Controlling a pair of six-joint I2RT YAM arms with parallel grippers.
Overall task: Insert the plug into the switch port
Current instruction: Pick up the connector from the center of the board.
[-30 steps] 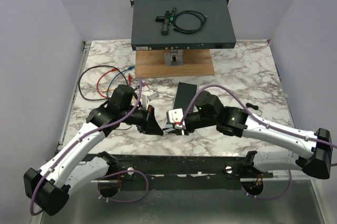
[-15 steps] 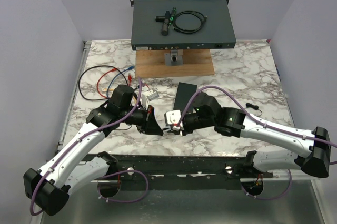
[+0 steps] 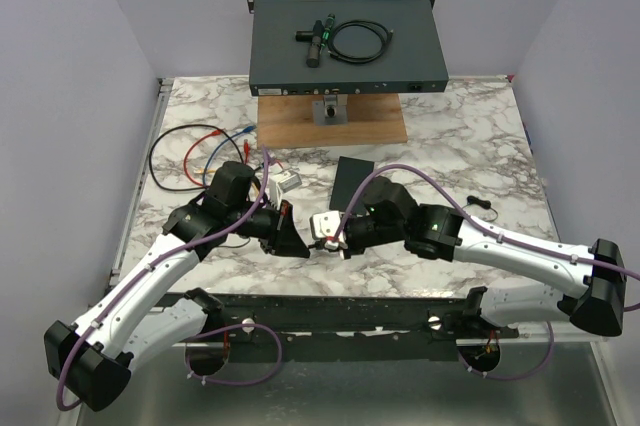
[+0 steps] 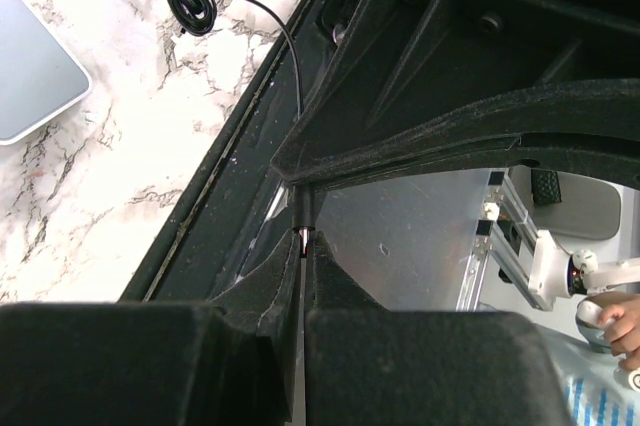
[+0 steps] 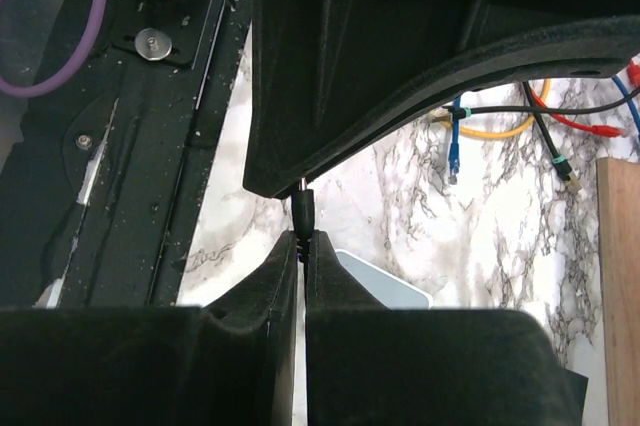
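Pale lilac walls close in a marble bench (image 3: 470,136). The switch (image 3: 400,36) sits at 12 o'clock, propped on a wooden board (image 3: 335,128), with its ports along the near face.

Both arms meet low at 6 o'clock. The right hand (image 5: 302,241) is closed on the plug (image 5: 302,211), whose small black barrel pokes just past its tips. The left hand (image 4: 303,241) is also closed, seemingly pinching the plug's bare metal tip.

The main risk is that the two hands hold the same thin plug almost touching each other. If either pulls before the other lets go, the plug could twist between the pads or slide out.

The right hand's hold also looks shallow, so the barrel may tilt on the way to 12 o'clock. A tilted barrel would meet the port crooked and might jam or nudge the switch.

The trailing cable could drag across the bench and catch on the loose leads (image 3: 190,151) at 9 o'clock.
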